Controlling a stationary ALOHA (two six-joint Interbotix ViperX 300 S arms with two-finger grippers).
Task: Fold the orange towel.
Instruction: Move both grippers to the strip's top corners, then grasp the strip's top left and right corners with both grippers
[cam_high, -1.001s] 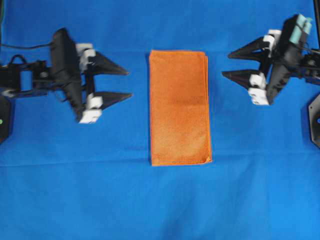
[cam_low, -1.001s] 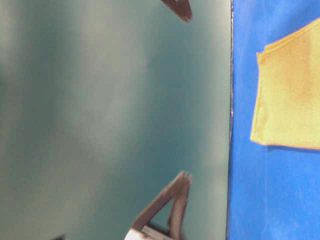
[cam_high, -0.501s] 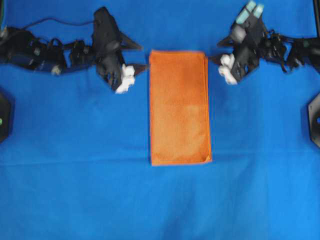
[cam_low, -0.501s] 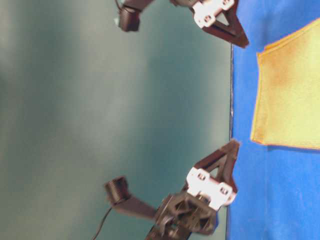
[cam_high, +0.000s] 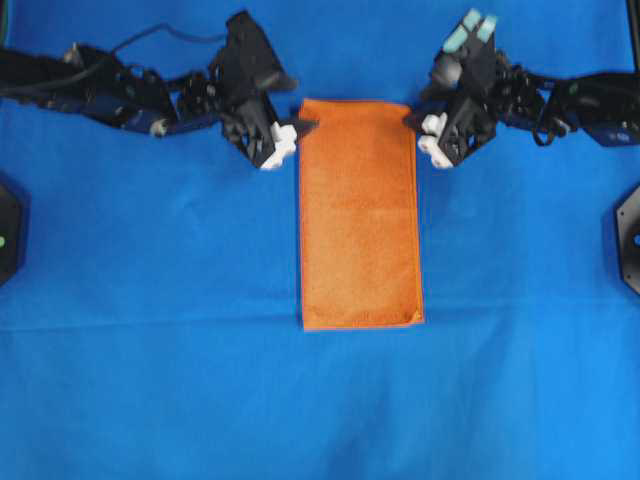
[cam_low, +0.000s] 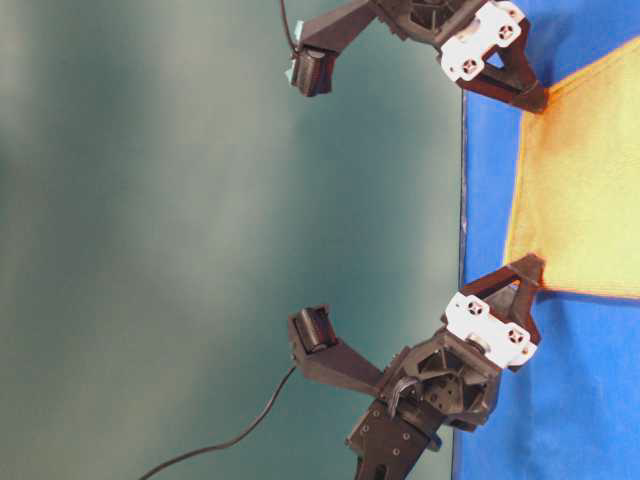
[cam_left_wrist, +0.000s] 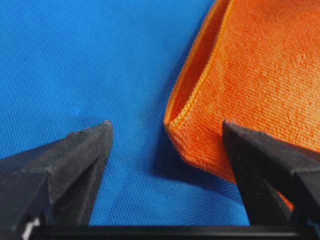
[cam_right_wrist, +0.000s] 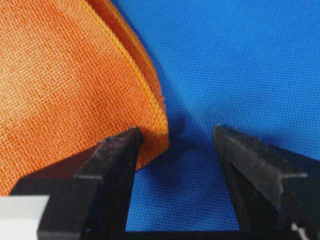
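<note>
Blue sheet: covers the tabletop; smooth apart from faint creases.
Orange towel: lies flat at mid-sheet, folded once into a long rectangle; doubled layers show along its right edge and at both far corners.
Left pincer: at the towel's far left corner, jaws wide apart; in the wrist view one finger is over bare sheet, the other over the cloth, corner between them. Nothing gripped.
Right pincer: at the far right corner, jaws wide apart; one finger overlaps the corner hem, the other is over the sheet. Nothing gripped.
</note>
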